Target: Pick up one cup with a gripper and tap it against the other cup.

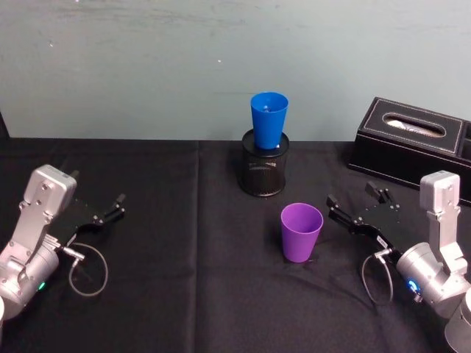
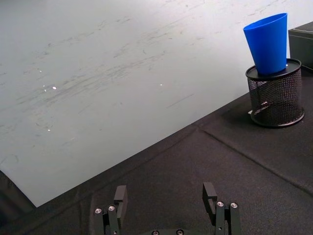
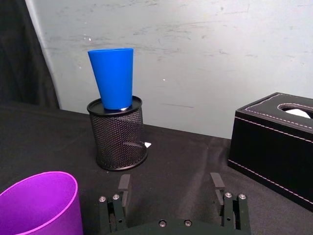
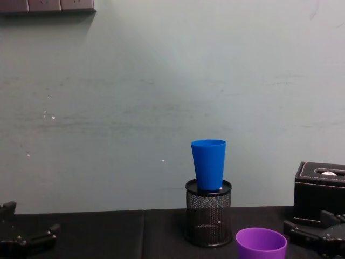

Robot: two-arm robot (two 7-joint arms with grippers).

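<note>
Purple tapered plastic cup (image 1: 302,232) upright on black cloth, right gripper (image 1: 356,208) spread beside it, left gripper (image 1: 108,211) spread, idle; risk: tapping dislodges tall blue plastic cup (image 1: 268,120) perched on black wire-mesh pen holder (image 1: 263,173).

Purple cup (image 1: 302,231) & blue cup (image 1: 268,120): smooth plastic; holder (image 1: 263,172): wire mesh.

A pale grey-green wall (image 4: 161,81), scuffed and streaked with faint marks, rises behind a table (image 1: 184,294) draped in black cloth. A seam runs across the cloth. Grey panels (image 4: 46,5) are mounted high on the wall, upper left.
</note>
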